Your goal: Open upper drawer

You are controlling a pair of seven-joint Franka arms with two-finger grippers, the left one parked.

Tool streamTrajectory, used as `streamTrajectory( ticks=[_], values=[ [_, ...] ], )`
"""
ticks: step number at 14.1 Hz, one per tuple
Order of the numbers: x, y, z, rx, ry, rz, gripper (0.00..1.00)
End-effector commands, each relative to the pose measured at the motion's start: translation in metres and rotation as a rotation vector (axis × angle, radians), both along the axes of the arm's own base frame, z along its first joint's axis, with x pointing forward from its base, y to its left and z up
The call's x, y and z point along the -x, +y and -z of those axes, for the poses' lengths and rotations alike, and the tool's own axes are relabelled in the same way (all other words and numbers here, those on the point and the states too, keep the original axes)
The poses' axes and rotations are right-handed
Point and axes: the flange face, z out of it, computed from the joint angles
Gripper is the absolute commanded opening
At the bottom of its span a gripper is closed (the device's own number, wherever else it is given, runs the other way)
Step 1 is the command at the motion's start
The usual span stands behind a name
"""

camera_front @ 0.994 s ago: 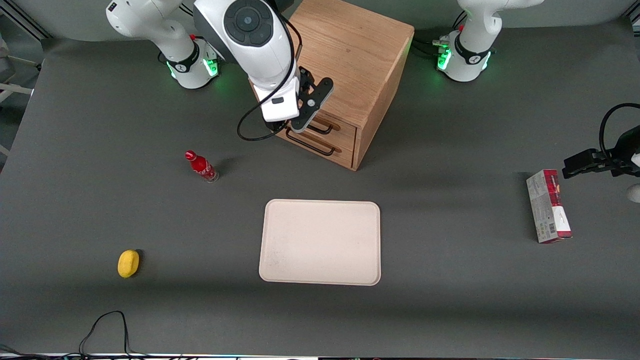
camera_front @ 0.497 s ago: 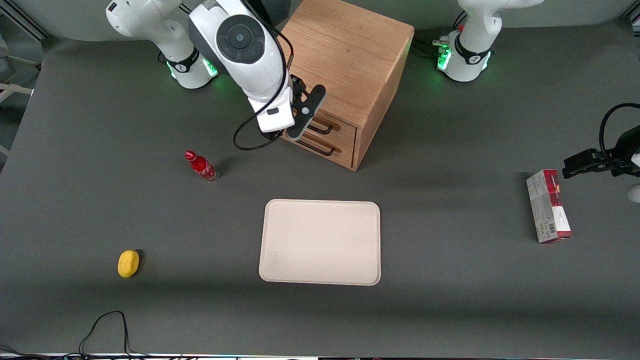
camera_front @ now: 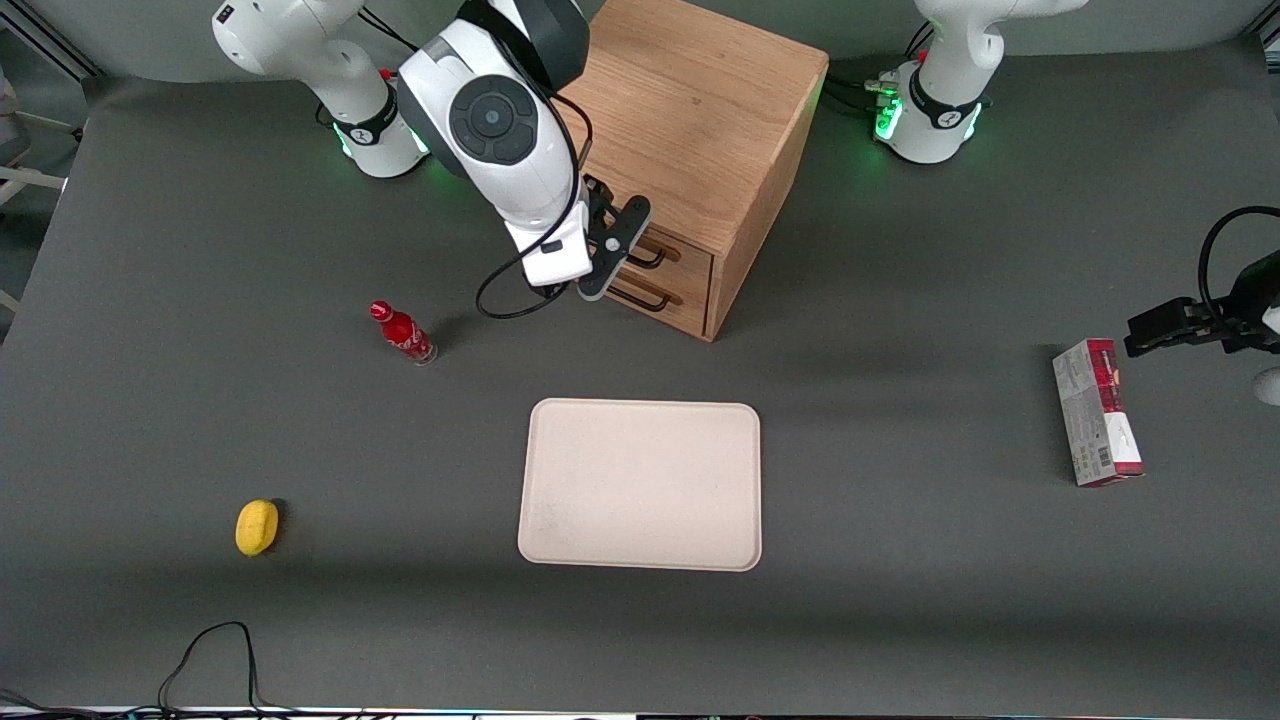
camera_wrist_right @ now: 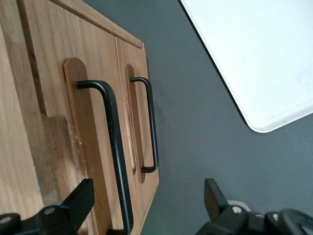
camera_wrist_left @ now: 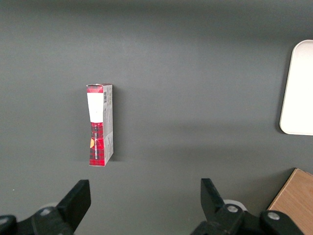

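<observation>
A boxy wooden cabinet point(camera_front: 690, 140) stands on the table between the two arm bases, its two drawers facing the front camera at an angle. The upper drawer point(camera_front: 672, 252) is shut, its thin black handle point(camera_wrist_right: 111, 147) untouched. The gripper point(camera_front: 590, 285) hovers in front of the drawers, fingers spread wide and holding nothing. To do this well, it should centre on the upper handle, not the bottom drawer's handle point(camera_wrist_right: 149, 125), straddle the bar, close, then pull straight out.

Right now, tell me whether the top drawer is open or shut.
Shut. The upper drawer sits flush with the cabinet front, level with the lower drawer. The gripper is open in front of the handle, not gripping it.
</observation>
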Motion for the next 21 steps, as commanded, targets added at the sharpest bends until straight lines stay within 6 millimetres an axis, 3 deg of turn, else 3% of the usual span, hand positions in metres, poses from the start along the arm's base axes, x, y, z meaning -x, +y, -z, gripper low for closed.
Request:
streamTrajectory(
  ticks=[1,11,15,21],
  values=[
    [0.010,-0.002,0.010,-0.033,-0.002,-0.013,1.00],
    [0.009,-0.010,0.044,-0.014,-0.031,-0.003,1.00],
    [0.009,-0.010,0.040,-0.015,-0.038,-0.006,1.00],
    [-0.037,-0.036,0.033,-0.032,-0.064,0.004,1.00]
  ],
)
